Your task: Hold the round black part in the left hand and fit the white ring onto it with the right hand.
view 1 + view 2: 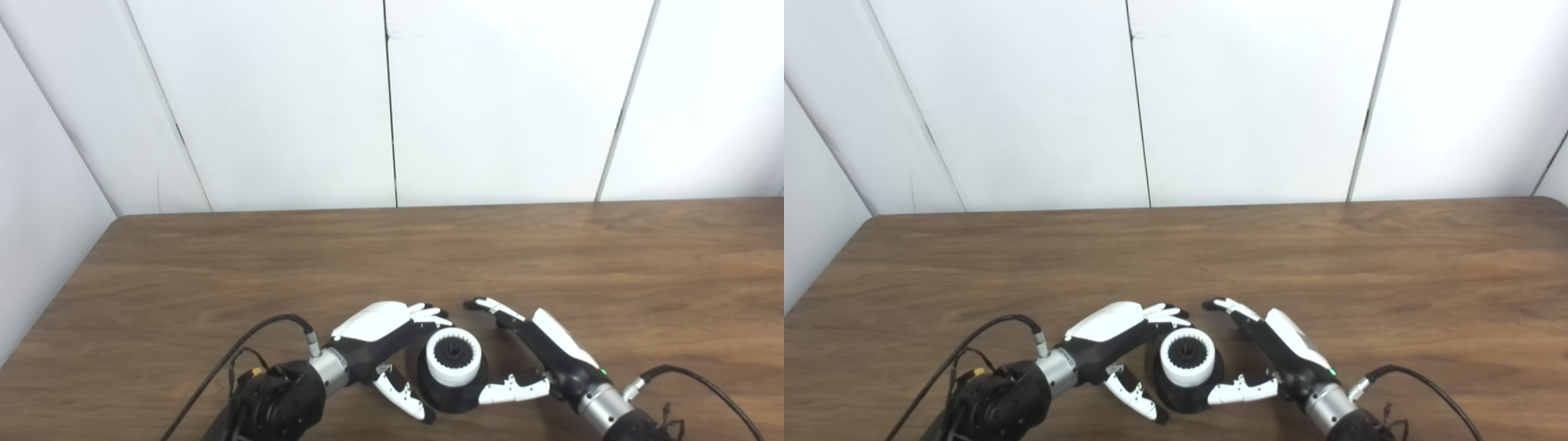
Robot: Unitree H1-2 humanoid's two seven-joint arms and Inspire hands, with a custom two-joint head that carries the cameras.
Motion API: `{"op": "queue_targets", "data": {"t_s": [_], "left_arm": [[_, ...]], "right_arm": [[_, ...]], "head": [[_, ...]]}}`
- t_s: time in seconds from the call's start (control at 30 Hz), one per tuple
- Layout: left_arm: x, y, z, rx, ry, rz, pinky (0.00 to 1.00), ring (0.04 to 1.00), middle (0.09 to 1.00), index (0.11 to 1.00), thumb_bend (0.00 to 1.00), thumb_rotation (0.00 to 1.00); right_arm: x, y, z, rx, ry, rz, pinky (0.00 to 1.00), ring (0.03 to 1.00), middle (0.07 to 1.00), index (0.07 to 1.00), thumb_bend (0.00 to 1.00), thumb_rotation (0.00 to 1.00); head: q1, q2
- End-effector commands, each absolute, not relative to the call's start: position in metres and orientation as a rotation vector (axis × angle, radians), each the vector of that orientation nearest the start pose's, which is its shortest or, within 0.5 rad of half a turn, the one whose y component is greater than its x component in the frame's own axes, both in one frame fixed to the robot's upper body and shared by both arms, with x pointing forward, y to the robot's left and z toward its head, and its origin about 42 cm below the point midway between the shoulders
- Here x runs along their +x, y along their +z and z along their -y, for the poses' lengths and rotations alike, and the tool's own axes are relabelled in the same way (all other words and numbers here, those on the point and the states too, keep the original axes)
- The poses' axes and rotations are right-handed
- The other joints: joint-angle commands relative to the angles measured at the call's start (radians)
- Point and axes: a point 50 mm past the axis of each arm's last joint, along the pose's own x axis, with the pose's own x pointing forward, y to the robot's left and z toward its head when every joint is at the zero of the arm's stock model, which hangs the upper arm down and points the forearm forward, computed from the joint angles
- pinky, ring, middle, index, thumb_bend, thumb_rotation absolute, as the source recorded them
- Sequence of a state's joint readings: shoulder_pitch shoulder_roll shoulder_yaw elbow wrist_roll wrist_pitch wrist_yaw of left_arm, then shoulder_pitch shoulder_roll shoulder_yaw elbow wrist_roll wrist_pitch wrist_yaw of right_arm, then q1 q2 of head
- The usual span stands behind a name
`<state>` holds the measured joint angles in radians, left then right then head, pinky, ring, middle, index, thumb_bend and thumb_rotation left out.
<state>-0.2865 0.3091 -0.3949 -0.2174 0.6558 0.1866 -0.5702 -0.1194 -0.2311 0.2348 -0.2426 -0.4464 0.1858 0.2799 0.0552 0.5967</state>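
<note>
The round black part (453, 398) stands on the wooden table (551, 263) near its front edge. The white toothed ring (436, 366) sits on top of it, around a black hub. My left hand (380, 334) cups the part from the left, fingers curved past its far side and thumb low at its front left. It is spread and not clamped. My right hand (551, 349) is open on the right, fingers pointing away behind the ring. Its thumb reaches to the base's front right edge. Whether either hand touches the part is unclear.
White wall panels (490, 104) stand behind the table's far edge. The table's left edge runs diagonally at the far left. Black cables (245, 349) trail from both wrists near the front edge.
</note>
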Motion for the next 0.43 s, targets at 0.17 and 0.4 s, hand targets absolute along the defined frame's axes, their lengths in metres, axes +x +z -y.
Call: {"op": "queue_targets", "data": {"t_s": [0.17, 0.4], "left_arm": [[0.337, 0.216, -0.198, 1.091, -0.68, 0.054, 0.88, 1.0, 0.991, 0.907, 1.0, 0.24], [0.334, 0.219, -0.228, 1.03, -0.612, 0.016, 0.88, 0.992, 0.975, 0.916, 1.0, 0.27]], "right_arm": [[0.314, 0.189, 0.202, -0.662, 0.363, 0.195, 0.89, 0.943, 0.927, 0.878, 1.0, 0.45], [0.314, 0.189, 0.21, -0.629, 0.32, 0.171, 0.88, 0.936, 0.921, 0.868, 1.0, 0.44]], "head": [[-0.004, 0.002], [-0.011, 0.006]]}}
